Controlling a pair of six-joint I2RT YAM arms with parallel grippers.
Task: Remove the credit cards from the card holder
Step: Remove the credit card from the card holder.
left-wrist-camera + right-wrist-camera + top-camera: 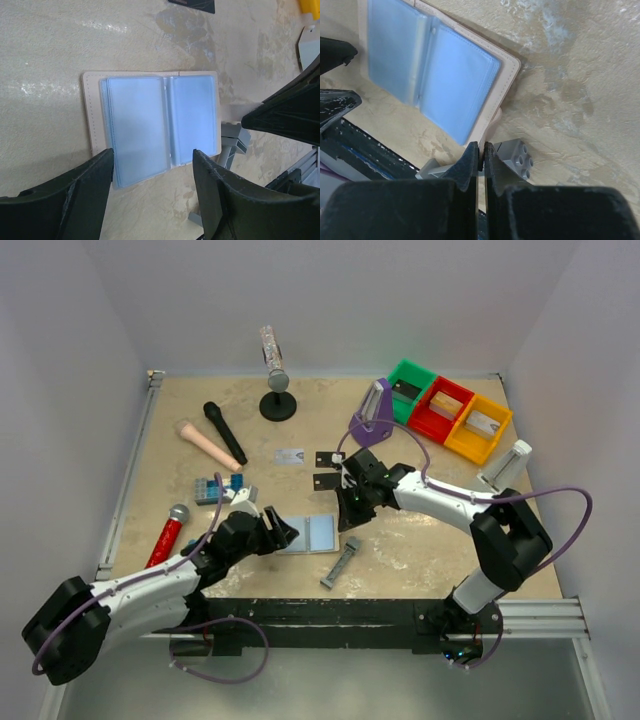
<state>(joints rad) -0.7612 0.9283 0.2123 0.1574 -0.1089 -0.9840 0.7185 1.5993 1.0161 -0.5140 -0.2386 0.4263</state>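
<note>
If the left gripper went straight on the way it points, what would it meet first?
The open card holder: the open jaws of the left gripper flank its near edge, so its blue pockets lie directly ahead. Height above it is unclear.

Glossy on matt
The card holder (150, 127): shiny translucent plastic pockets, stitched leather-like rim; table (50, 50) matt, mottled.

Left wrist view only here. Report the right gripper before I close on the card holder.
Observer: The right gripper is shut, its tips at the card holder's near edge. I cannot tell whether it pinches that edge.
Operator: Count the cards lying outside the holder.
Observer: Three lie on the table beyond the holder: one silver card and two black cards.
</note>
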